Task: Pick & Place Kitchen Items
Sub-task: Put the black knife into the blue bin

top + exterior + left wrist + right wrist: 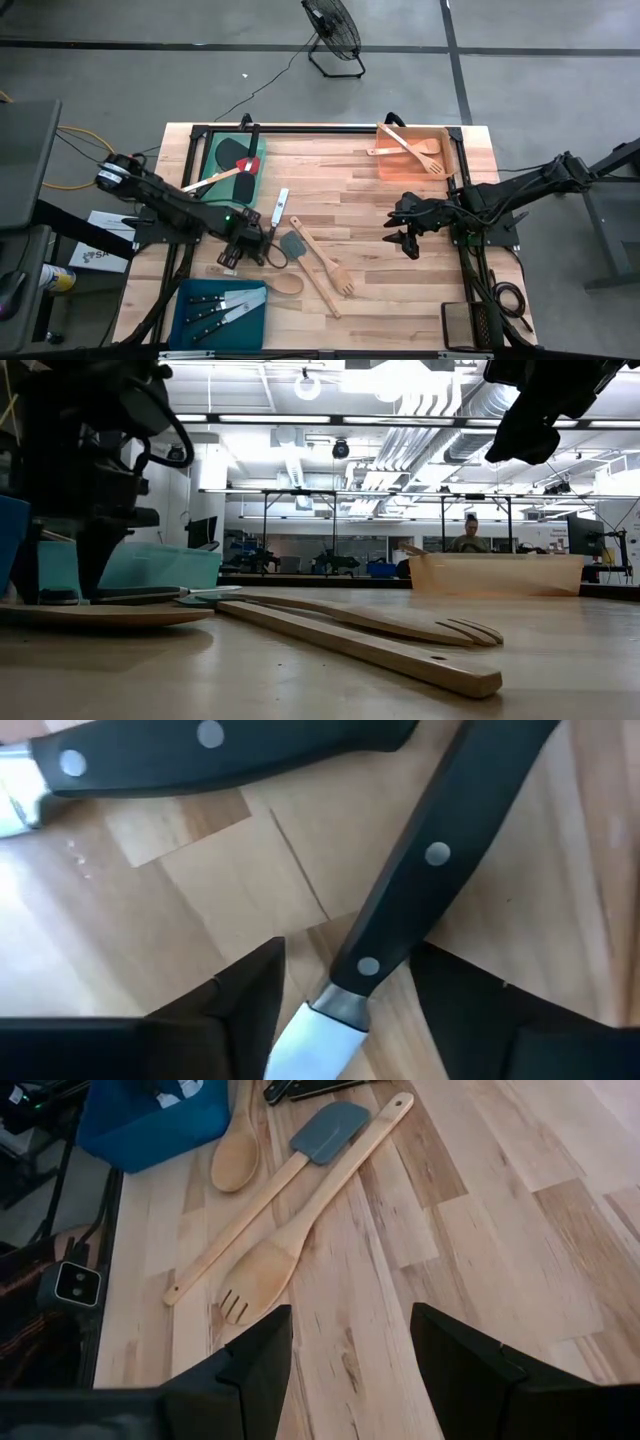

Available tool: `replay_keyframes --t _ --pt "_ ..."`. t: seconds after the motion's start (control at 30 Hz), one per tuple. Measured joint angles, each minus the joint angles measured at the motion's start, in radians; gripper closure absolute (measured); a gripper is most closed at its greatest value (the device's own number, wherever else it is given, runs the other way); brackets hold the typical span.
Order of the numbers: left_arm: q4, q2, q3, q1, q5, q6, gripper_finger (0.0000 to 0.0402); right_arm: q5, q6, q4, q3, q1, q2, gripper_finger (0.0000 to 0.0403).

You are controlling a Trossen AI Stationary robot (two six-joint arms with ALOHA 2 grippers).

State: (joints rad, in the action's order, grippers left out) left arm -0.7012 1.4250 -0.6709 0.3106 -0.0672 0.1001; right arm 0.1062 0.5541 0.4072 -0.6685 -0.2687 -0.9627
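My left gripper (246, 246) (345, 975) points down at the table, left of centre, and is open. Its fingers stand on either side of a black-handled steel knife (425, 870), where the handle meets the blade, with a gap on each side. A second black-handled knife (220, 755) lies flat just beyond it. A grey spatula (292, 244), a wooden slotted turner (328, 265) and a wooden spoon (284, 285) lie flat on the table close by. My right gripper (405, 240) (350, 1340) hangs open above the table's right half with nothing between its fingers.
A teal tray (190, 320) holding knives sits at the near left. A green tray (215, 150) with red and black spatulas and a wooden spoon is at the far left. An orange tray (445, 150) with wooden utensils is at the far right. The grey spatula and the slotted turner lie between the arms.
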Motion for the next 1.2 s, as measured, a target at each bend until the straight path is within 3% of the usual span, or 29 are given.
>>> replay_keyframes --t 0.4,0.77,1.2 --pt "0.014 0.002 0.006 -0.022 0.038 0.029 0.035 -0.001 0.0 0.0 0.0 0.0 0.0 0.0207" --pt "-0.026 0.007 -0.032 -0.022 0.024 -0.106 0.0349 -0.005 0.0 0.0 0.0 0.0 0.0 0.0207" --pt "-0.179 0.006 -0.292 -0.022 -0.021 -0.212 0.0349 -0.009 0.0 0.001 0.0 0.0 0.0 0.0207"
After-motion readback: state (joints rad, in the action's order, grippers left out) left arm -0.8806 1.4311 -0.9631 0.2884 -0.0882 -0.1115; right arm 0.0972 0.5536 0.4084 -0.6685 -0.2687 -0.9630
